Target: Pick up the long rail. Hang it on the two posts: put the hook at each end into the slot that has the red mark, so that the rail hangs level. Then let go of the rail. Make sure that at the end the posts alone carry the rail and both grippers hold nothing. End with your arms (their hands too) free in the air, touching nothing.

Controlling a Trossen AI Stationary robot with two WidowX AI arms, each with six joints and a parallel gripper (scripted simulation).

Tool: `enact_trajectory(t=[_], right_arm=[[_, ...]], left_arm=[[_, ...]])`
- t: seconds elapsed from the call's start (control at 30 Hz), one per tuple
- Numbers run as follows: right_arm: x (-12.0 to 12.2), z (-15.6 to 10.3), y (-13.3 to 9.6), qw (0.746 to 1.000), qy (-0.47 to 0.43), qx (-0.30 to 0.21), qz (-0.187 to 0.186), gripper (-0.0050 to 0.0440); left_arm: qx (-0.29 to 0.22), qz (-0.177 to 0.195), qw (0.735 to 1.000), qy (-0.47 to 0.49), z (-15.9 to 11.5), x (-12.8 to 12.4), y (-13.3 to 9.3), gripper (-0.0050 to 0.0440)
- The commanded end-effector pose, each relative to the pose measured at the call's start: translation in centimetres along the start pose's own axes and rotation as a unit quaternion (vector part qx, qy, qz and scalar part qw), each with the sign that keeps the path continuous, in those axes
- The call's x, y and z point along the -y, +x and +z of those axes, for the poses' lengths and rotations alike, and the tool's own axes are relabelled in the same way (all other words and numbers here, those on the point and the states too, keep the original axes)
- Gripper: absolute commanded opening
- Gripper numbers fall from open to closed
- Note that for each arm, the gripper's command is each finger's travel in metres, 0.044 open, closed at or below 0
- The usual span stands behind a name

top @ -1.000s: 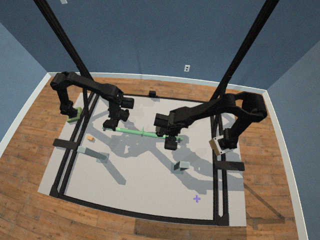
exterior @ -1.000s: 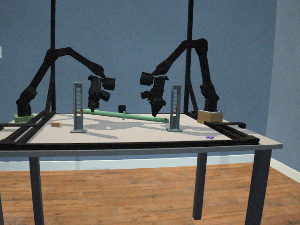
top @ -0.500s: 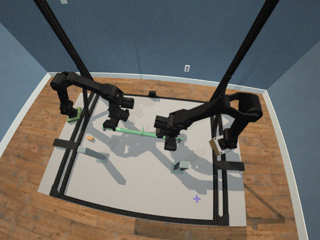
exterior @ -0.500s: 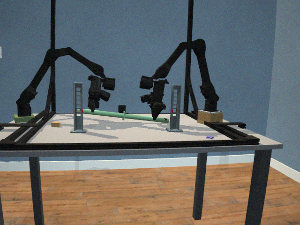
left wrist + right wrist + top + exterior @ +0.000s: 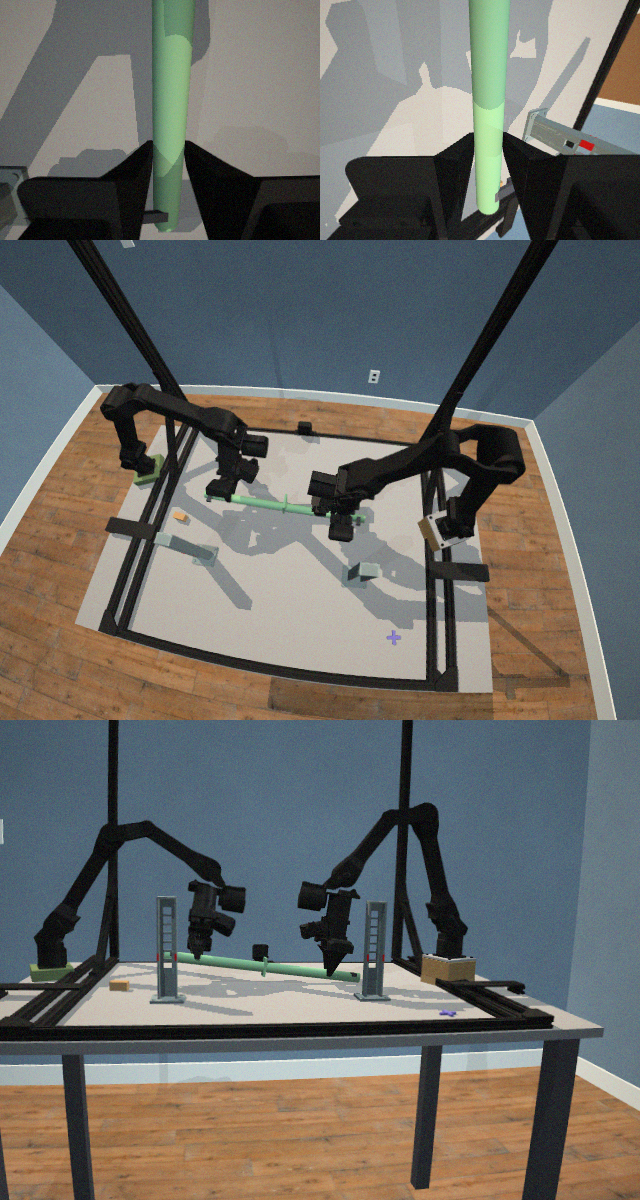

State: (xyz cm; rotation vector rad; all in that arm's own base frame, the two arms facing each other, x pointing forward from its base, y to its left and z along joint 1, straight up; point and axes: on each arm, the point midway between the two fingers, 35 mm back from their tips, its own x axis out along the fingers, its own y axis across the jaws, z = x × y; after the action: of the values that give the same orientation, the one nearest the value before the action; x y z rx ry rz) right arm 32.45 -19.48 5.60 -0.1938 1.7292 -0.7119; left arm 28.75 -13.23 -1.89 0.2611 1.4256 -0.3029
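The long green rail (image 5: 258, 501) (image 5: 232, 962) (image 5: 172, 75) (image 5: 490, 60) slopes behind the posts, its picture-left end higher in the exterior view. My right gripper (image 5: 197, 956) (image 5: 487, 136) is shut on it near the high end. My left gripper (image 5: 329, 972) (image 5: 168, 145) is shut on it near the low end. A dark hook (image 5: 156, 216) (image 5: 505, 192) shows beyond the fingers in each wrist view. The picture-left post (image 5: 186, 545) (image 5: 166, 982) (image 5: 552, 132) and picture-right post (image 5: 369, 569) (image 5: 372, 983) stand upright with red marks; neither holds the rail.
A small orange block (image 5: 179, 516) (image 5: 118, 985) lies left of the picture-left post. A purple cross (image 5: 393, 637) (image 5: 447, 1012) lies toward the front right. Black frame bars (image 5: 279, 666) (image 5: 258, 1032) border the work area. The posts stand between the rail and the front bar.
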Motion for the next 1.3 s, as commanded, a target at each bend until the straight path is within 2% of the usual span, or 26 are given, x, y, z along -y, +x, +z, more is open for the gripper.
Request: enact_trajectory(t=[0.0,0.53,0.93,1.27], right_arm=[[0.1,0.0,-0.1,1.0,0.0,0.0,-0.003,0.0],[0.1,0.0,-0.1,1.0,0.001,0.001,-0.003,0.0],[0.4,-0.2,0.1,0.999,0.03,0.045,-0.001,0.0],[0.4,-0.2,0.1,0.998,0.032,0.048,0.0,0.0]], left_arm=[[-0.007,0.002,1.0,0.001,-0.2,-0.1,0.4,0.0],[-0.007,0.002,1.0,0.001,-0.2,-0.1,0.4,0.0],[-0.054,0.0,0.999,-0.001,0.4,-0.3,-3.6,0.0],[-0.058,0.0,0.998,-0.001,0.5,-0.4,-3.8,0.0]])
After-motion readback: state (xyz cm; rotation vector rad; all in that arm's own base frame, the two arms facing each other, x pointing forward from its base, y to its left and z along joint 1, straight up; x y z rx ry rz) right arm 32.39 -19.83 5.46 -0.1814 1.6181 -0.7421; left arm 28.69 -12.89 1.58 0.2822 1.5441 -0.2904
